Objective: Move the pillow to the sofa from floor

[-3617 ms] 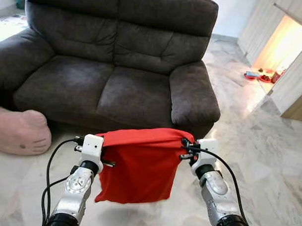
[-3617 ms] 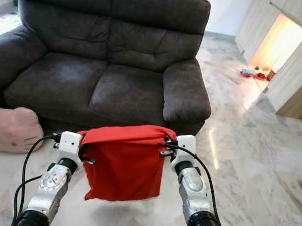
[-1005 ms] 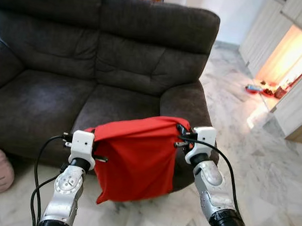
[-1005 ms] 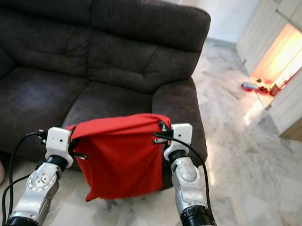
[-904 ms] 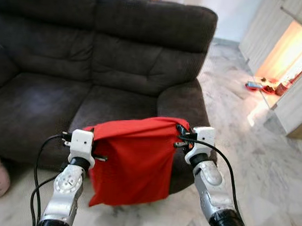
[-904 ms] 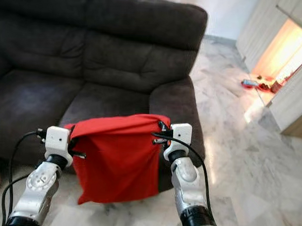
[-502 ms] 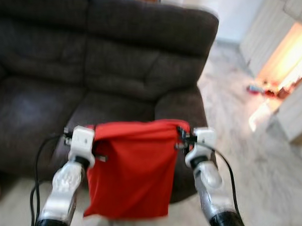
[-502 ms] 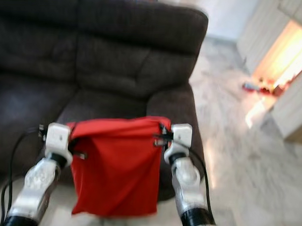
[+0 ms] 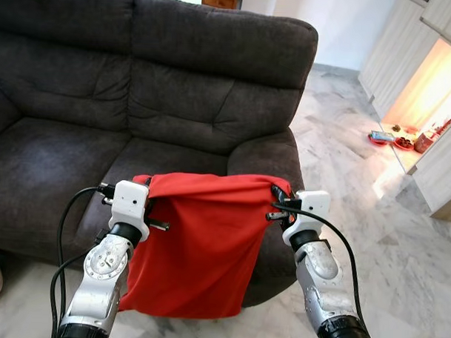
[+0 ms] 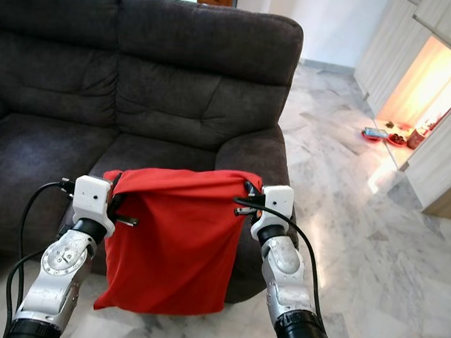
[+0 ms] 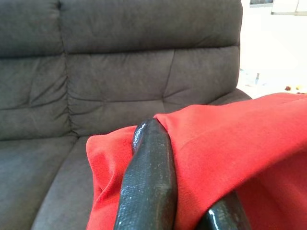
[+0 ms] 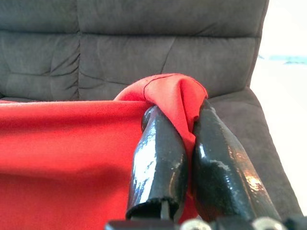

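Right wrist view is showing the right gripper (image 12: 180,158) pinching a bunched corner of the red pillow (image 9: 197,242), its two fingers (image 12: 158,163) closed tight with cloth squeezed up between them; the left gripper (image 11: 184,191) is doing the same at the opposite corner, cloth folded over its fingers. Between the two arms the pillow is hanging limp like an empty cover, its top edge stretched level and its bottom edge dangling just in front of the sofa (image 9: 170,71), near the right armrest (image 9: 274,163). Nothing is resting on the seat cushion (image 9: 55,170) yet, so the step in hand looks like carrying the pillow over the seat and letting it go. To do it well, both arms should be lifting together so the hanging edge is passing above the front of the seat instead of dragging against it, and reaching further in and leftward away from the armrest. Both grips should be loosening at once, only when the cloth is lying on the cushion. Beyond the sofa, marble floor (image 9: 360,144) is running toward a bright doorway (image 9: 428,87).
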{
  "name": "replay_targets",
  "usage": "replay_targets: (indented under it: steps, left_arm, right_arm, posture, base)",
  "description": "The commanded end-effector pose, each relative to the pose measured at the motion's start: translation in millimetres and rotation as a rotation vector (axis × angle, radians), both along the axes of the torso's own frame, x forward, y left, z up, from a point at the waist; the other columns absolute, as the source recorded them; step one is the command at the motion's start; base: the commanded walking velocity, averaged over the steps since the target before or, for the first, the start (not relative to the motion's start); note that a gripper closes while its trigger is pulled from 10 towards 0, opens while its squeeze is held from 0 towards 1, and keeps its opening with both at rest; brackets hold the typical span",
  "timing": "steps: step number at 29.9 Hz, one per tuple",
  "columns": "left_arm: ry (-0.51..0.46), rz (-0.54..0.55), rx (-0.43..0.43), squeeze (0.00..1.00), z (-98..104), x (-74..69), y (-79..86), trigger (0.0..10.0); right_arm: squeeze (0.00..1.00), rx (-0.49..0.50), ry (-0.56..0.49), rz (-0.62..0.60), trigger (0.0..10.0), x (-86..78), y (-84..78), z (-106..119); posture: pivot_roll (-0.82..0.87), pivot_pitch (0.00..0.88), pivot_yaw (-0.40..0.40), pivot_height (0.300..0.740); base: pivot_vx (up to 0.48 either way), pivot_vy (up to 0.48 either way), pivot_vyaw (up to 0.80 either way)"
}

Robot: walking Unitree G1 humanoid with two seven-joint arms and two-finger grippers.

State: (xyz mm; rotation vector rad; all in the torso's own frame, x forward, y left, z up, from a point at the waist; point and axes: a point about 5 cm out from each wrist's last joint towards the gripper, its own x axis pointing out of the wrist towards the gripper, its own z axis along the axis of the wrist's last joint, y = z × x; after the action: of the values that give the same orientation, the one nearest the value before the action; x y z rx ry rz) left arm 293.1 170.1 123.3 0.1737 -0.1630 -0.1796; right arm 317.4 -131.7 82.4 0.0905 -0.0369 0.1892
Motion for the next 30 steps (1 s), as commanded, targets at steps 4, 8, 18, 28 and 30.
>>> replay_targets:
  steps: [4,8,18,28,30]
  left_arm:
    - [-0.181,0.02,0.07,0.0,36.7,-3.2,-5.0,10.0]
    - [-0.206,0.029,0.081,0.0,43.1,-4.2,-4.9,10.0]
    - [-0.322,0.03,0.099,0.0,82.6,0.2,-8.1,10.0]
    - [-0.42,0.031,0.143,0.0,110.7,-5.4,-16.8,10.0]
    - [-0.426,0.029,0.148,0.0,113.3,-6.4,-18.3,10.0]
  right_arm:
    - [0.0,0.025,-0.189,-0.083,10.0,2.3,-14.2,41.2]
    - [0.0,0.026,-0.21,-0.092,10.0,0.1,-14.8,45.6]
    - [0.0,0.05,-0.343,-0.118,10.0,3.3,-12.8,86.6]
    - [0.0,0.085,-0.457,-0.083,10.0,-1.9,-0.7,122.2]
    - [0.0,0.083,-0.464,-0.071,10.0,-3.4,1.9,125.2]
  posture:
    - [0.14,0.0,-0.13,0.74]
    - [0.14,0.0,-0.129,0.74]
    - [0.14,0.0,-0.125,0.74]
    - [0.14,0.0,-0.127,0.74]
    - [0.14,0.0,-0.127,0.74]
  base:
    - [0.0,0.0,0.0]
    - [0.0,0.0,0.0]
    - [0.0,0.0,0.0]
    - [0.124,0.0,0.0]
    - [0.266,0.0,0.0]
